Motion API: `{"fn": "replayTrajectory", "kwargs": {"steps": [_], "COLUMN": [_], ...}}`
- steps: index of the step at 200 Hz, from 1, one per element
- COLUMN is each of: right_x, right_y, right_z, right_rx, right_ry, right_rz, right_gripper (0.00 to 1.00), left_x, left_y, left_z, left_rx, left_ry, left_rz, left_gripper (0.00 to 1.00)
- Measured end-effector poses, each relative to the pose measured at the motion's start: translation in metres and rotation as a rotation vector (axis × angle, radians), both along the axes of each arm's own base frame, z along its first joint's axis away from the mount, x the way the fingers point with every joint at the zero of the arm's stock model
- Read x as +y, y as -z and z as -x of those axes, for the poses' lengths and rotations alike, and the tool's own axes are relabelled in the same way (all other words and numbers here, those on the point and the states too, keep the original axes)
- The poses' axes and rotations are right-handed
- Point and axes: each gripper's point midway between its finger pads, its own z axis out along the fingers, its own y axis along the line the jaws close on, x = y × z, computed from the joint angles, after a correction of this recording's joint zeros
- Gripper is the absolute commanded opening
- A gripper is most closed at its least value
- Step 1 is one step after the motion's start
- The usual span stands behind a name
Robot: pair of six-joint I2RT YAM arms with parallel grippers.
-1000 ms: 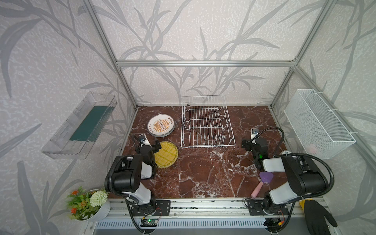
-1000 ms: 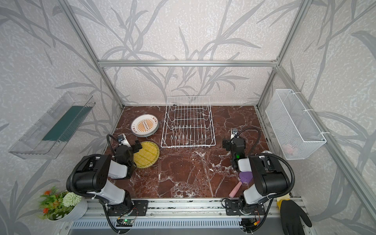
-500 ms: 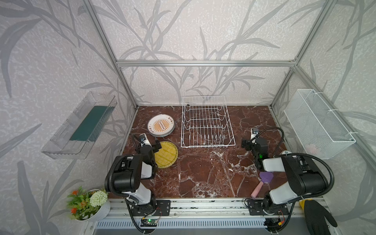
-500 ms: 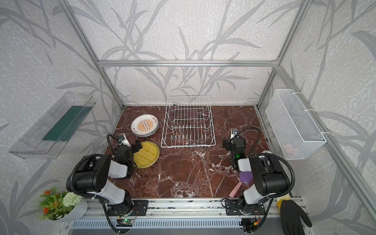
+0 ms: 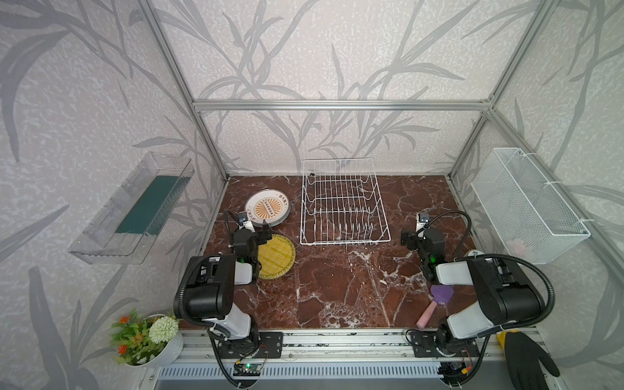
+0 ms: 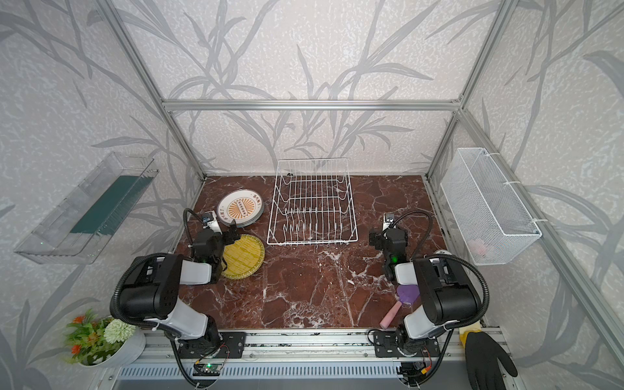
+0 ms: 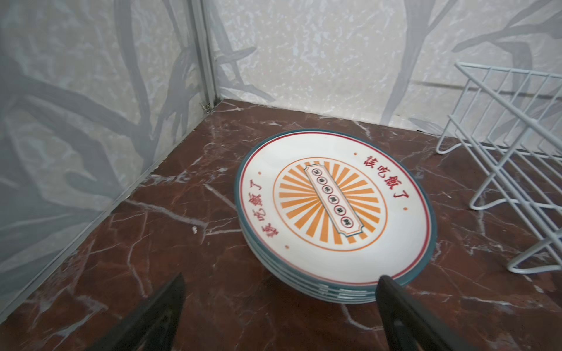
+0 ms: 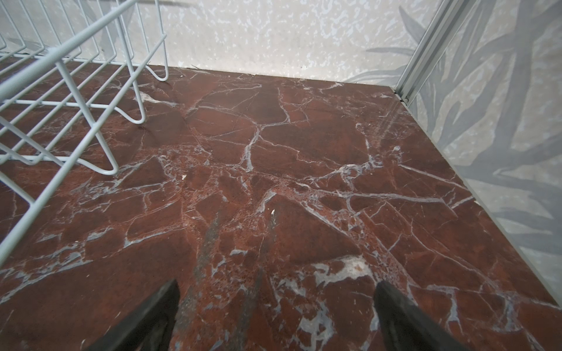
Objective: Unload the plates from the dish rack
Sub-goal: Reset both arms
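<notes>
White sunburst plates (image 7: pixel 333 206) lie stacked beside the wire dish rack (image 5: pixel 344 202), while your left gripper (image 7: pixel 279 288) and right gripper (image 8: pixel 276 288) gape, unloaded.

Yellow plates (image 5: pixel 280 259) part-hidden by L arm (image 5: pixel 243 273); stack count unclear

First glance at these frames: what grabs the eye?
The white wire dish rack stands at the back middle of the red marble table with no plates in it. Left of it lies a stack of sunburst plates, with a yellow woven plate just in front, by the open left end effector.
</notes>
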Motion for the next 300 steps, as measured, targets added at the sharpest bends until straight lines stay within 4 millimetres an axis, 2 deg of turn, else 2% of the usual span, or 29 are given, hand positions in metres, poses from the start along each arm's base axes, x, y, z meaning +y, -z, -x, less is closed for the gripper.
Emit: {"fn": "replayTrajectory", "kwargs": {"steps": [60, 230, 234, 241, 248, 256, 260, 279, 282, 291, 300], "right_x": [0.0, 0.0, 0.0, 0.0, 0.0, 0.0, 0.0, 0.0, 0.0, 0.0, 0.0], "right_y": [0.0, 0.0, 0.0, 0.0, 0.0, 0.0, 0.0, 0.0, 0.0, 0.0, 0.0], "right_z": [0.0, 0.0, 0.0, 0.0, 0.0, 0.0, 0.0, 0.0, 0.0, 0.0, 0.0], "right_rx": [0.001, 0.001, 0.001, 0.001, 0.001, 0.001, 0.001, 0.001, 0.001, 0.001, 0.001], "right_ry": [-0.001, -0.002, -0.002, -0.002, -0.002, -0.002, -0.002, -0.002, -0.002, -0.002, -0.001], "right_rz": [0.003, 0.004, 0.004, 0.004, 0.004, 0.004, 0.004, 0.003, 0.004, 0.004, 0.004], "right_gripper": [0.99, 0.99, 0.99, 0.99, 0.99, 0.99, 0.99, 0.99, 0.99, 0.99, 0.99], "left_x": [-0.01, -0.01, -0.01, -0.01, -0.01, -0.011, -0.011, -0.011, -0.011, -0.012, -0.012], "left_y": [0.014, 0.014, 0.014, 0.014, 0.014, 0.014, 0.014, 0.014, 0.014, 0.014, 0.014], "left_z": [0.003, 0.003, 0.003, 0.003, 0.003, 0.003, 0.003, 0.002, 0.002, 0.002, 0.002], "left_rx": [0.065, 0.067, 0.067, 0.067, 0.066, 0.067, 0.067, 0.067, 0.067, 0.067, 0.068], "left_ry": [0.057, 0.061, 0.061, 0.062, 0.062, 0.064, 0.064, 0.068, 0.068, 0.07, 0.072], "left_rz": [-0.002, -0.003, -0.003, -0.003, -0.001, -0.003, -0.003, -0.002, -0.002, -0.003, -0.007], "left_gripper": [0.99, 0.99, 0.92, 0.64, 0.42, 0.08, 0.0, 0.0, 0.04, 0.33, 0.76]}}
